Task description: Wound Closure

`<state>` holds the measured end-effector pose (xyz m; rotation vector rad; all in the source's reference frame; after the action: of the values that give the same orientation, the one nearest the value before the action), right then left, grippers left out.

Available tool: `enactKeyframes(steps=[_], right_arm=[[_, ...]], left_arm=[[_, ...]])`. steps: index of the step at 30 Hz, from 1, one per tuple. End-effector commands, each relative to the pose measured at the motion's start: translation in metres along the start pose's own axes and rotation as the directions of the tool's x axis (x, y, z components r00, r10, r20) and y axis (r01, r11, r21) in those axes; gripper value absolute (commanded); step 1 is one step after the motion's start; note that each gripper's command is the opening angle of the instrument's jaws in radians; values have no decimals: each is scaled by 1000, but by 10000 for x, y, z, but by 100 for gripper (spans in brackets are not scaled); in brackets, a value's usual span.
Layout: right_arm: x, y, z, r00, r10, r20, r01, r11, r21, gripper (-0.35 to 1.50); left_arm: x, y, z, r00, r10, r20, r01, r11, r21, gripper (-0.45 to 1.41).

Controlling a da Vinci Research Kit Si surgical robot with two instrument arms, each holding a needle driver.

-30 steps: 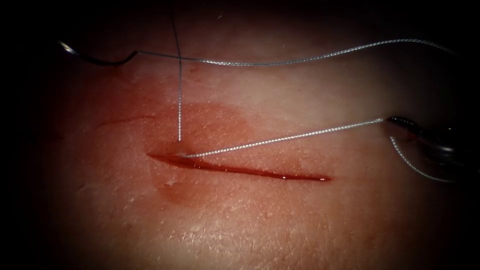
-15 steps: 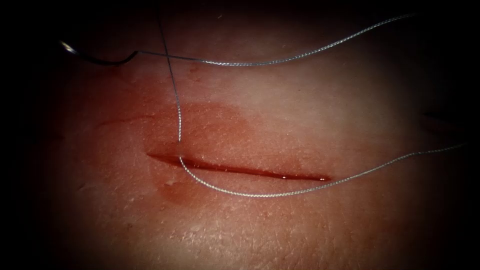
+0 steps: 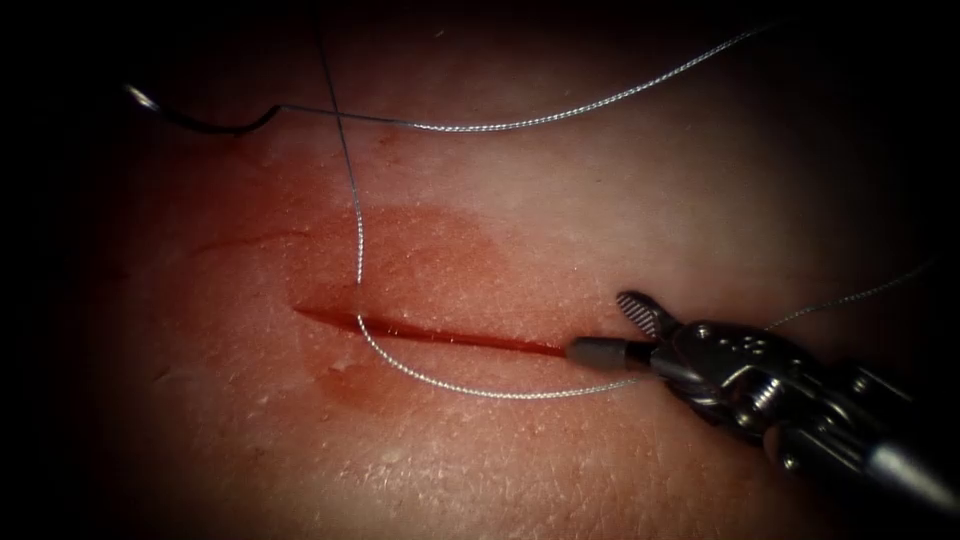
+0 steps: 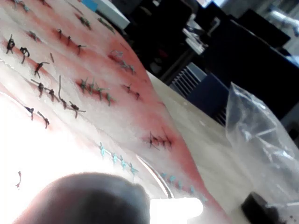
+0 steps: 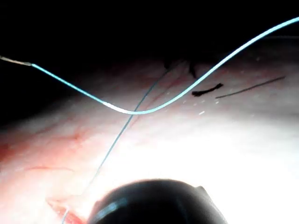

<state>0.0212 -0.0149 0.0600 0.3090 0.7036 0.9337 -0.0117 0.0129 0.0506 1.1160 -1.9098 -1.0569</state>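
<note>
My right tool point(image 3: 625, 325) is now reaching in from the right edge of the endoscope view, where half a second ago there was just bare tissue and thread; a second ago it was sitting farther right and higher, holding the thread taut. The thread point(image 3: 480, 392) is keeping the slack loop it had half a second ago, sagging below the cut point(image 3: 440, 337) from the stitch point near the cut's left end and running off to the right past my tool.

My jaws are standing apart in a moderate V: one jaw is pointing up and to the left, the other is lying almost flat, its tip sitting over the right end of the cut. They are gripping nothing, and the loop of thread is passing just under the lower jaw; I cannot tell whether it is touching.

The curved needle point(image 3: 195, 115) is lying free on the tissue point(image 3: 560, 200) at the upper left, well away from the cut, not in the tissue and held by nothing. A second strand is rising from the stitch point and crossing the strand that trails from the needle. Red fluid point(image 3: 420, 250) is staining the tissue around the cut's left half
</note>
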Motion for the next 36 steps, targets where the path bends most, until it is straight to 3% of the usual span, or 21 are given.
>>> enactKeyframes(steps=[1,2,3,6,12,14,17,20,26,30,35,36], right_arm=[[13,-41,36,999,-26,20,25,999,25,81],[13,-63,58,999,-40,27,38,998,53,38],[14,-70,65,999,-35,32,33,997,66,22],[20,-86,91,997,-69,42,65,994,93,19],[25,-87,110,995,-98,22,98,995,12,12],[21,-85,114,994,-102,29,102,995,8,22],[20,-83,112,994,-103,32,104,995,-4,-1],[24,-83,103,995,-92,30,93,996,-17,-35],[26,-82,94,996,-91,27,92,995,-33,-35],[30,-67,70,996,-85,18,86,994,-73,-35],[36,-30,29,998,-70,9,70,989,-127,-35],[39,-2,1,998,-56,3,56,985,-162,-35]], left_arm=[[-10,-3,9,1000,7,2,-7,1000,7,-45],[-10,-3,10,1000,7,2,-7,1000,7,-45],[-10,-3,10,1000,7,2,-7,1000,7,-45],[-10,-3,10,1000,7,3,-7,1000,6,-45],[-10,-2,11,1000,8,1,-8,1000,5,-45],[-9,-2,10,1000,9,1,-9,1000,5,-45],[-9,-2,10,1000,9,1,-9,1000,5,-45],[-9,-2,10,1000,3,-1,-3,1000,3,-45],[-9,-1,11,1000,3,-1,-3,1000,3,-45],[-9,-1,11,1000,3,-4,-3,1000,1,-45],[-9,-1,10,1000,3,-4,-3,1000,1,-45],[-9,-1,11,1000,3,-4,-3,1000,1,-45]])
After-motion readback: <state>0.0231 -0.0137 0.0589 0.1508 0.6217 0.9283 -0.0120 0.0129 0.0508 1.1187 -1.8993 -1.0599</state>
